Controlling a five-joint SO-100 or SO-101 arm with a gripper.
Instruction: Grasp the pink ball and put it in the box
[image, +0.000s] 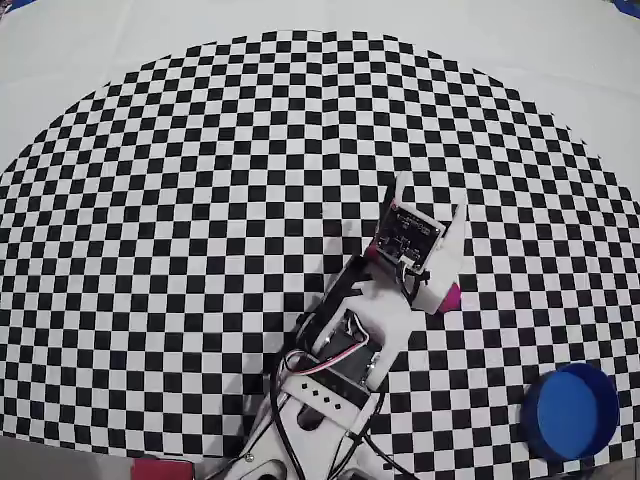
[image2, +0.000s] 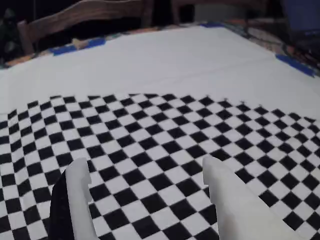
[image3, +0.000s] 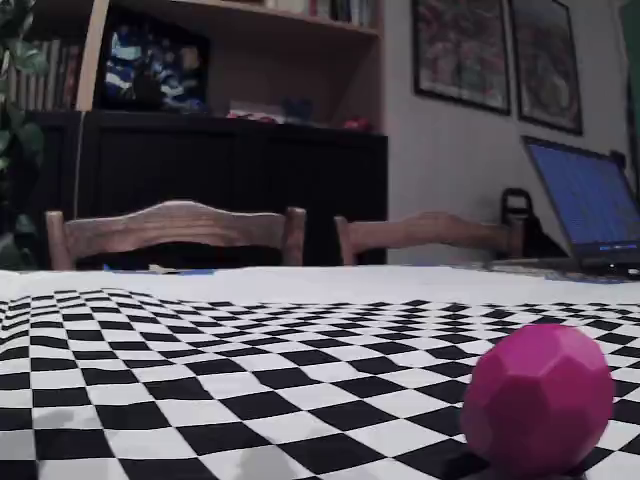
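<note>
The pink ball (image: 453, 296) rests on the checkered mat (image: 200, 200), seen in the overhead view only as a small magenta sliver poking out from under the right side of the white arm (image: 370, 330). In the fixed view the pink ball (image3: 537, 397) sits alone on the mat in the lower right, its surface faceted, with nothing touching it. The hand (image: 428, 196) lies above and slightly left of the ball in the overhead view, its tips well past the ball. Its two white fingers are spread apart with nothing between them; in the wrist view the hand (image2: 145, 175) shows only bare checkered squares in the gap, and the ball does not appear there. The box (image: 571, 411), a round blue tub, stands near the lower right corner of the overhead view, well apart from both ball and hand. Wooden chairs (image3: 175, 232) stand behind the table (image2: 150, 60).
</note>
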